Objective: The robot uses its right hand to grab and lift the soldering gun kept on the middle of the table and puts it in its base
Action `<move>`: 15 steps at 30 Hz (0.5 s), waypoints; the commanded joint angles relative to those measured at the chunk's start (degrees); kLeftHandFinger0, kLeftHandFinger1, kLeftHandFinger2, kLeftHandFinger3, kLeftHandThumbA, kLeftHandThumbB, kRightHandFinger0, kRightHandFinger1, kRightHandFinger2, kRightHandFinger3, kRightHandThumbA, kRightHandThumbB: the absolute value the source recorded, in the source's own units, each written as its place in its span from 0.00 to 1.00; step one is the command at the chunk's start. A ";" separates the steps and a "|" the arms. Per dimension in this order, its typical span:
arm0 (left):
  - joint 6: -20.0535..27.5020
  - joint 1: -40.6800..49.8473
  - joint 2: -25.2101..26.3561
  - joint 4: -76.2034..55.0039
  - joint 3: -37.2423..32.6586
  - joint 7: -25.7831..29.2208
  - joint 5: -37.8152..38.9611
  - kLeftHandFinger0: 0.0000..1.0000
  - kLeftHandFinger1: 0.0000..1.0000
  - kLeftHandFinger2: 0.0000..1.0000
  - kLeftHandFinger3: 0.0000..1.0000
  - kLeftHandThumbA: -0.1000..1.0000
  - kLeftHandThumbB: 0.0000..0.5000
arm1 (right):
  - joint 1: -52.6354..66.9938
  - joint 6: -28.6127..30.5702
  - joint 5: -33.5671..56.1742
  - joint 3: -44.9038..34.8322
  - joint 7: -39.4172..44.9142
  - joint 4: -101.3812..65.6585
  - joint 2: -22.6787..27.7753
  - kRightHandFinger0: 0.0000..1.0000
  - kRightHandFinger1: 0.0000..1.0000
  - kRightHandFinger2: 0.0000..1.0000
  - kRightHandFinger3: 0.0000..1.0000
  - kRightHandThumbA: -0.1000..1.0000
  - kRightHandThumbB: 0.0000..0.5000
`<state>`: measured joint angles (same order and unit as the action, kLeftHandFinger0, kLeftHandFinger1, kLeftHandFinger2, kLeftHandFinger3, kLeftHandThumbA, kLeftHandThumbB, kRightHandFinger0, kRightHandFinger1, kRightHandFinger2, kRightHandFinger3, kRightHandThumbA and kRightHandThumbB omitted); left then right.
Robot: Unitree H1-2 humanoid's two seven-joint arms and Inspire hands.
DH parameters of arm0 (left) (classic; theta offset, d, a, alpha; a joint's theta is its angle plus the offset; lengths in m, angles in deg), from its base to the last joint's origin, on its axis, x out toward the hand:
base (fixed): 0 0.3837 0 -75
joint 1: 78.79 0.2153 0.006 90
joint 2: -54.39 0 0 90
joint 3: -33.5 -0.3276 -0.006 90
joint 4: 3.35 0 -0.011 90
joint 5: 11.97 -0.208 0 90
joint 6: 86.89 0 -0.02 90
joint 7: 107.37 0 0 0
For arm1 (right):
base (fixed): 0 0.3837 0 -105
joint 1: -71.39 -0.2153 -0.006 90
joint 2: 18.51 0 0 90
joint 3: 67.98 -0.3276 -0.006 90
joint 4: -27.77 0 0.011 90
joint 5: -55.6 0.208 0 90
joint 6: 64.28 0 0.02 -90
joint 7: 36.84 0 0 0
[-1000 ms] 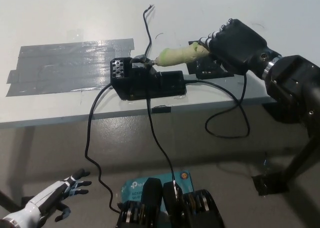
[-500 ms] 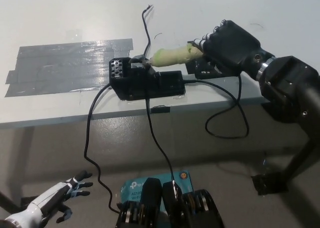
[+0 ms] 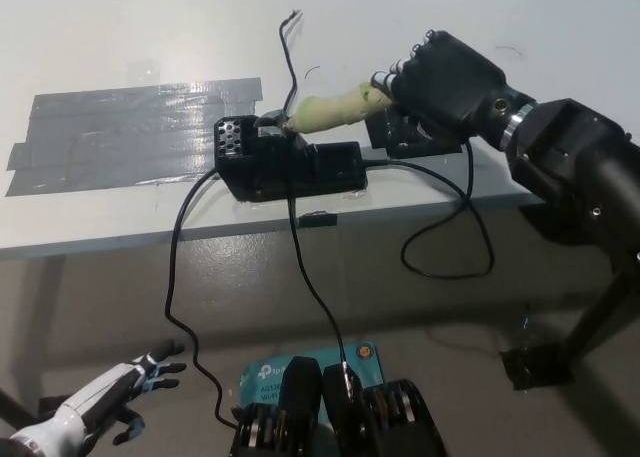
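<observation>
You see the soldering gun [image 3: 328,110], pale green in the handle, lying nearly level above the white table [image 3: 150,27], its tip end meeting the top of the black base [image 3: 290,165]. The black right hand [image 3: 440,72] is closed around the handle's far end. The base sits near the table's front edge, just right of a patch of grey tape [image 3: 130,132]. Black cables [image 3: 175,277] trail off the edge. At lower left, below the table, the white left hand [image 3: 110,397] rests with fingers spread, holding nothing.
</observation>
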<state>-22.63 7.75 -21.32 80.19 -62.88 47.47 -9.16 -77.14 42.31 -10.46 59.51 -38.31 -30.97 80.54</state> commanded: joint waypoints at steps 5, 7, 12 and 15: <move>-0.07 -1.26 1.68 -1.21 -0.27 -0.99 -0.24 0.88 0.94 0.96 1.00 1.00 0.35 | -7.13 1.85 -2.79 2.28 -4.60 2.60 -1.45 0.00 0.00 0.13 0.07 0.08 0.35; -0.87 -1.32 1.61 -1.43 -0.26 -0.87 -0.21 0.91 0.95 0.98 1.00 1.00 0.34 | -8.21 1.45 -1.71 2.33 -3.06 4.17 -2.88 0.00 0.00 0.27 0.07 0.00 0.23; -0.81 -1.44 1.64 -1.34 -0.40 -1.07 -0.12 0.92 0.96 0.98 1.00 1.00 0.34 | -9.41 1.30 -0.75 2.21 -1.39 6.21 -4.41 0.00 0.00 0.26 0.09 0.02 0.26; -0.12 -1.46 1.89 -1.49 -0.72 -1.09 -0.60 0.90 0.95 0.99 1.00 1.00 0.36 | -10.34 0.54 -1.07 2.74 0.23 8.23 -5.49 0.00 0.00 0.28 0.13 0.00 0.28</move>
<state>-22.76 7.21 -21.29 80.20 -63.41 47.43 -9.23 -82.74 42.70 -11.81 61.74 -38.86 -23.91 76.66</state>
